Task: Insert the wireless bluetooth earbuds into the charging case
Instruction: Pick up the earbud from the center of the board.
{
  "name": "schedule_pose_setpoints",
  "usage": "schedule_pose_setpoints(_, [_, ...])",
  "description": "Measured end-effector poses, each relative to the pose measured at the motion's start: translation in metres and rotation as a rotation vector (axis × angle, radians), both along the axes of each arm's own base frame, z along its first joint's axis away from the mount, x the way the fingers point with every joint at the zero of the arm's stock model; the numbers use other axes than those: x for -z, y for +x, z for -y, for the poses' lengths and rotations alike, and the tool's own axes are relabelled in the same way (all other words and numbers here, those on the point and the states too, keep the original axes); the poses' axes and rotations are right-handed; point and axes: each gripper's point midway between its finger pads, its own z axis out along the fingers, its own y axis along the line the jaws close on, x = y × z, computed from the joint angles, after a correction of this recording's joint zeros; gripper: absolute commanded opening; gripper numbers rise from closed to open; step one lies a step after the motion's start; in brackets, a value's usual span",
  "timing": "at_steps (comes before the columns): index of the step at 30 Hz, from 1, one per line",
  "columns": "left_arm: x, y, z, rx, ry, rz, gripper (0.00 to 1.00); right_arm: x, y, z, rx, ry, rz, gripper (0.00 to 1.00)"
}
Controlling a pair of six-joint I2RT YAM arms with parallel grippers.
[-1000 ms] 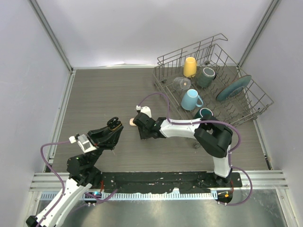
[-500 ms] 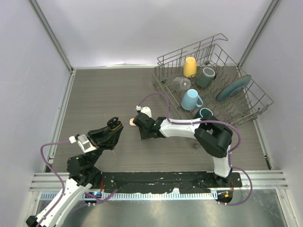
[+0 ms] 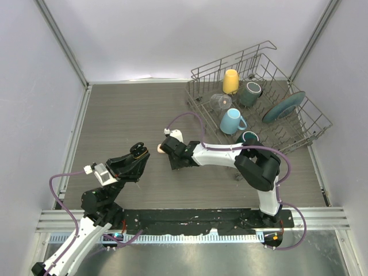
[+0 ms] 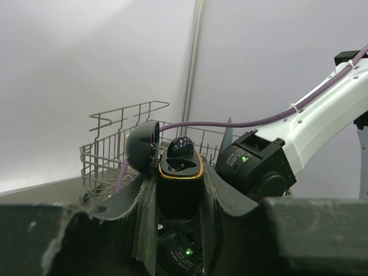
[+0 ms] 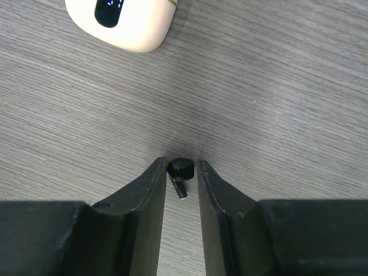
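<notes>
My left gripper point(image 3: 137, 153) point(image 4: 180, 183) is shut on a black charging case point(image 4: 180, 179) with a gold rim and holds it upright off the table. Its lid point(image 4: 144, 147) is open and one black earbud point(image 4: 181, 148) sits in it. My right gripper point(image 3: 170, 156) point(image 5: 181, 168) is low over the table with its jaws closed in on a second black earbud point(image 5: 180, 169), whose stem points back between the fingers. A cream-white charging case point(image 5: 123, 20) point(image 3: 161, 149) lies just ahead of it. No cream-white earbuds are in view.
A wire dish rack point(image 3: 259, 98) stands at the back right with mugs, a glass and a plate in it. It shows behind the case in the left wrist view point(image 4: 109, 144). The right arm's wrist point(image 4: 259, 167) is close to my left gripper.
The right gripper has shifted very slightly to the left at the earbud. The left arm and the black case have not moved.
</notes>
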Motion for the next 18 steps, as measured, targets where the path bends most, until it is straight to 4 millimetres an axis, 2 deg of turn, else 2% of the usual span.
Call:
schedule_pose_setpoints(8, [0.0003, 0.0001, 0.0001, 0.000, 0.001, -0.001, 0.00, 0.0001, -0.0002, 0.0000, -0.026, -0.021, 0.002, 0.34])
schedule_pose_setpoints(12, [0.0014, 0.0006, 0.0004, 0.000, 0.004, -0.005, 0.00, 0.0003, -0.0004, -0.0005, -0.044, -0.027, 0.002, 0.39])
schedule_pose_setpoints(18, [0.0032, 0.0013, 0.0009, 0.000, 0.008, -0.012, 0.00, 0.0003, 0.0006, -0.0008, -0.060, -0.036, 0.008, 0.38])
